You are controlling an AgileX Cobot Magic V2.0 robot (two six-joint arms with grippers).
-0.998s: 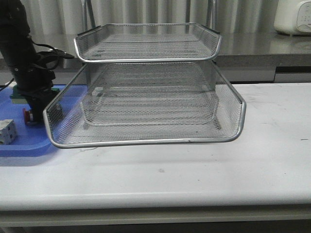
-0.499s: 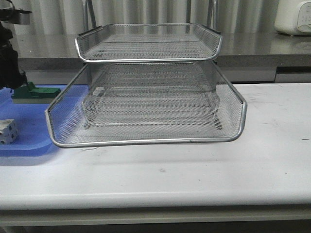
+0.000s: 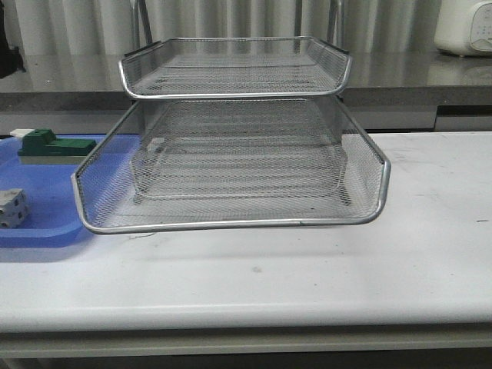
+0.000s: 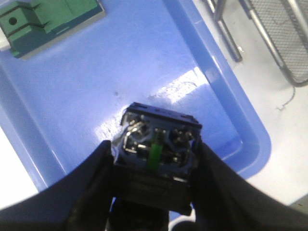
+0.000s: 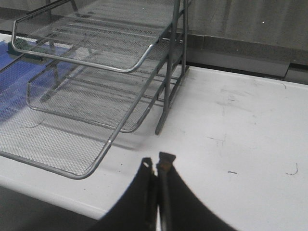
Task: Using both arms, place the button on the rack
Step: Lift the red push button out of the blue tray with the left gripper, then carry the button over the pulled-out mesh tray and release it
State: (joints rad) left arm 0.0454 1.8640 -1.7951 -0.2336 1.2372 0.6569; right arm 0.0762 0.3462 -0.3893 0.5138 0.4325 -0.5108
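In the left wrist view my left gripper is shut on the button. I see only the button's dark underside, with metal terminals and a green strip, and it hangs above the blue tray. Its red cap is hidden. The silver wire-mesh rack stands mid-table with its lower tray pulled forward. A corner of the rack shows beside the blue tray. Only a dark part of my left gripper shows at the upper left edge of the front view. My right gripper is shut on nothing, over bare table to the right of the rack.
The flat blue tray lies left of the rack. It holds a green block at its back and a white block near its front. A white appliance sits on the back counter at right.
My left arm has lifted up and mostly out of the front view, carrying the button off the blue tray. The rack and blocks have not moved.
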